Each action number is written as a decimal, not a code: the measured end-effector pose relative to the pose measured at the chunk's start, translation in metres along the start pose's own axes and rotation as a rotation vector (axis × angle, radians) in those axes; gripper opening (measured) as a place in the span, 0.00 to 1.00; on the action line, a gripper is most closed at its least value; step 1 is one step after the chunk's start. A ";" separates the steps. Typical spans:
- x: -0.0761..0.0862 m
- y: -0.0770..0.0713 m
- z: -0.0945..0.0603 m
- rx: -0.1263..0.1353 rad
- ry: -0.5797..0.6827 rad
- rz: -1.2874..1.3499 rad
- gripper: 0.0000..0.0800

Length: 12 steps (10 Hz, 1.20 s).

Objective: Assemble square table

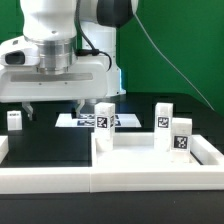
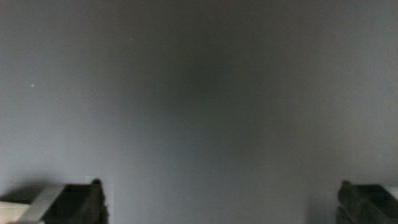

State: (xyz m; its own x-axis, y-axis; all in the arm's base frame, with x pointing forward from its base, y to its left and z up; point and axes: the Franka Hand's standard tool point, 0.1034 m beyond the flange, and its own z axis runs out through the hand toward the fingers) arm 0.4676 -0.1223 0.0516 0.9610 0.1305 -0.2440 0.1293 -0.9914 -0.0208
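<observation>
Four small white legs with black-and-white tags stand upright, one on the black table and three on a white tray-like shape. One (image 1: 15, 120) is at the exterior view's left, one (image 1: 105, 122) near the middle, and two (image 1: 163, 116) (image 1: 181, 137) at the right. The white raised-rim, tray-like shape (image 1: 150, 172) lies at the front right. I cannot tell whether it is the square top or the rail. My gripper (image 1: 56, 107) hangs open and empty above the table, left of the middle leg. In the wrist view the gripper (image 2: 222, 205) shows only dark fingertips (image 2: 75, 203) wide apart over a blurred grey surface.
The marker board (image 1: 82, 120) lies flat behind the middle leg, under the arm. A long white rim (image 1: 45, 178) runs along the front left. A light grey cable hangs at the back right before a green wall.
</observation>
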 end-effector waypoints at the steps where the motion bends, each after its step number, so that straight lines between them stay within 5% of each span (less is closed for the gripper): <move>1: -0.004 -0.001 0.003 0.004 -0.005 0.005 0.81; 5: -0.023 -0.002 0.015 0.014 -0.032 -0.021 0.81; 9: -0.048 0.035 0.019 -0.017 -0.021 -0.136 0.81; 12: -0.057 0.036 0.024 -0.012 -0.028 -0.144 0.81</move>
State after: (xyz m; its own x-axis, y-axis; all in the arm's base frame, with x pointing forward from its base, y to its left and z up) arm 0.4111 -0.1658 0.0414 0.9252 0.2710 -0.2658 0.2686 -0.9622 -0.0459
